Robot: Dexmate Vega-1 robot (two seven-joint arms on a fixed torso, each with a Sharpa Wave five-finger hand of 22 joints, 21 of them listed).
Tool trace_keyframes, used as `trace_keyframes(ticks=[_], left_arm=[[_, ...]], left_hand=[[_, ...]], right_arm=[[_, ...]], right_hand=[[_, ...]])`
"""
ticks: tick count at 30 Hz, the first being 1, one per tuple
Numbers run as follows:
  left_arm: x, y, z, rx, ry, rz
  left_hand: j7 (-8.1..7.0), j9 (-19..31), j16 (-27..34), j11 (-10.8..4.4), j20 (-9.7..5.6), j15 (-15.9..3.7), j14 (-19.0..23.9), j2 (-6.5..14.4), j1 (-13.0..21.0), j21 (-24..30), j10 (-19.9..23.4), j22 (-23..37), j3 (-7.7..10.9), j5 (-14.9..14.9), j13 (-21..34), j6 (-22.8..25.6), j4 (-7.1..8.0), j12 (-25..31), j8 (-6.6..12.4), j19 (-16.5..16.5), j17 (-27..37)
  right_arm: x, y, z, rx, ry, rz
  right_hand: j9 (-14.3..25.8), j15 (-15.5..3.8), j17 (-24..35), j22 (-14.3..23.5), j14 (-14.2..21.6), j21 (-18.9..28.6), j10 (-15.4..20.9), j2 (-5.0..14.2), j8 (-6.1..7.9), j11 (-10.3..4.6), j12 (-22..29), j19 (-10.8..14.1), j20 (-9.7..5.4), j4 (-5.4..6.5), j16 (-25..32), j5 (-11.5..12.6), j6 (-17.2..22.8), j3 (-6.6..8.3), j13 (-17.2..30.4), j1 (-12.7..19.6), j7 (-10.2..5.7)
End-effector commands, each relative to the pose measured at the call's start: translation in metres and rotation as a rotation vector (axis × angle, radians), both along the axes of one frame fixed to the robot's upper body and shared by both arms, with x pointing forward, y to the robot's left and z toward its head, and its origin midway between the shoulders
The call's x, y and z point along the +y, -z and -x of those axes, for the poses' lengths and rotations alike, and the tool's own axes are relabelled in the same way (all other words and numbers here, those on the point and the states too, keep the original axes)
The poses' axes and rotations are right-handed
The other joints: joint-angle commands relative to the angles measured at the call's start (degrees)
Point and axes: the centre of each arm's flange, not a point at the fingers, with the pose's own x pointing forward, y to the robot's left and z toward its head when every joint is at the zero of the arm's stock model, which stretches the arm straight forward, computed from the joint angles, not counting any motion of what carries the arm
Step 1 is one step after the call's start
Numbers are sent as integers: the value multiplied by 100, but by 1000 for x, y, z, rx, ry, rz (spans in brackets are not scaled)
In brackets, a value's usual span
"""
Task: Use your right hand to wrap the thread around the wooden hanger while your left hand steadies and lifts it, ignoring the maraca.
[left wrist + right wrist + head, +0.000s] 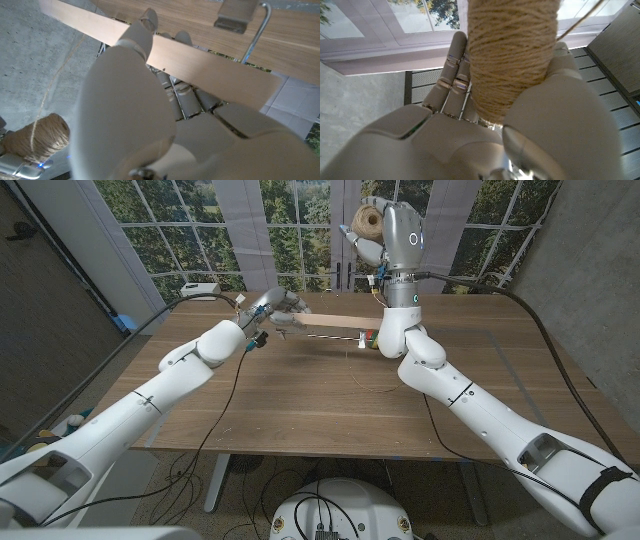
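— Where do we stand with the hanger [325, 322]?

— Our left hand [268, 307] grips one end of its wooden bar, fingers behind it and thumb across the near face, as the left wrist view shows. The bar is lifted off the table [330, 395] and runs roughly level from that hand straight across toward our right arm. The metal hook [256, 31] juts out to one side near the held end.

— And the thread?

— Our right hand [368, 242] is raised well above the far end of the bar, closed around the spool of thread [368, 221], fingers on one side and thumb on the other. A single strand [56, 80] runs slack from the spool toward the bar.

— So what does the next move hinge on?

— We judge it hinges on the spool sitting above and just beyond the free end, with the bar's long axis pointing at our right forearm. The right hand must carry the spool down, under and back up around that axis.

— Is there room?

— Between bar and table there looks to be some gap, but it seems tight for a hand holding a spool; lifting the bar higher should help. The hook and our own right forearm are the nearby things to avoid. Small coloured objects [366, 338] lie on the table below the bar's far end; we cannot tell what they are.
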Motion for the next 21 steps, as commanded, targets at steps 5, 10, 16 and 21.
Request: trace_keyframes(ticks=[5, 10, 16, 21], left_arm=[[8, -1, -8, 30, -66, 202], [9, -3, -13, 35, -78, 259], [2, -10, -19, 46, -43, 249], [-3, -17, -21, 67, -41, 231]], left_hand=[[35, 224, 265, 12, -652, -853, 1405, 963, -141, 1067, 26, 8, 856, -43, 34, -16, 753, -24, -11, 162, 1015], [34, 239, 262, 7, -652, -850, 1453, 968, -143, 1059, 34, 11, 869, -80, 46, -11, 735, -37, -22, 171, 979], [34, 256, 268, 26, -663, -865, 1456, 973, -143, 1058, 34, 14, 885, -121, 72, -2, 714, -51, -35, 196, 991], [46, 259, 276, 23, -671, -866, 1453, 978, -146, 1056, 41, 18, 900, -159, 79, -3, 697, -73, -60, 208, 1012]], right_arm=[[8, 35, 37, -69, 75, 33], [-3, 59, 49, -60, 120, -3], [-12, 84, 53, -3, 150, -47], [-16, 107, 48, 70, 153, -77]], right_hand=[[17, -879, 35, -25, 721, 59, 175, 1643, 0, -104, -27, -42, -661, 8, -40, 26, 593, -29, 12, 1624, -500], [16, -883, 41, -44, 738, 83, 191, 1647, -6, -69, -48, -58, -657, 11, -52, 26, 608, -39, 8, 1626, -510], [15, -886, 52, -79, 762, 126, 225, 1650, -22, -106, -73, -85, -649, 7, -75, 26, 619, -53, 20, 1643, -517], [14, -885, 61, -106, 776, 156, 234, 1651, -35, -119, -90, -116, -649, 6, -95, 25, 620, -65, 41, 1651, -507]])
